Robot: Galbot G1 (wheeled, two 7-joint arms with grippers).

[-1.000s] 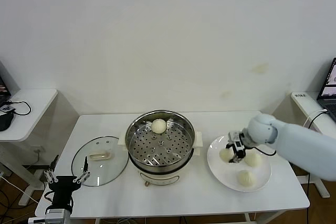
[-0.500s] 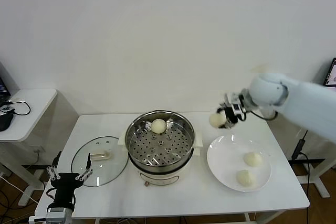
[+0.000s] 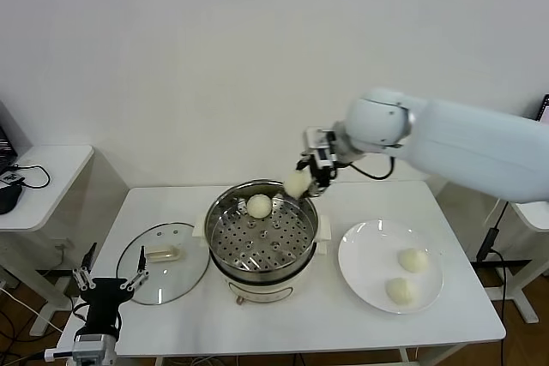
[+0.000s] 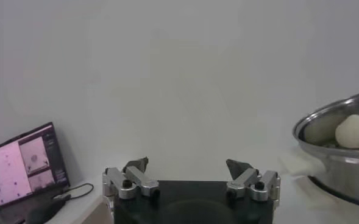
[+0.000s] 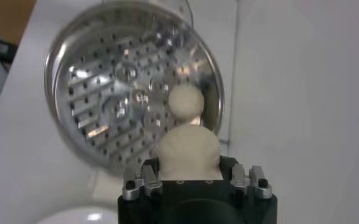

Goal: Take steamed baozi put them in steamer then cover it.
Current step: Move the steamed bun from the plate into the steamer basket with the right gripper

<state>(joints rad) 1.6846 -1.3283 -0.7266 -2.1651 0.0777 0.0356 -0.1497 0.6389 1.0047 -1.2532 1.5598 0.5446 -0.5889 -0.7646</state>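
Observation:
My right gripper is shut on a cream-white baozi and holds it in the air above the back right rim of the steamer. The held bun fills the jaws in the right wrist view. One baozi lies at the back of the perforated basket; it also shows in the right wrist view. Two more baozi lie on the white plate. The glass cover lies flat on the table left of the steamer. My left gripper is open and parked high above the table's front left corner.
The steamer sits mid-table on a cream pot. A side table with cables stands to the left. A laptop shows in the left wrist view, and the steamer's rim appears there too.
My right gripper lifted a baozi off the plate and carried it left and up to above the steamer's back right rim. The plate now holds two buns. The left arm barely moved.

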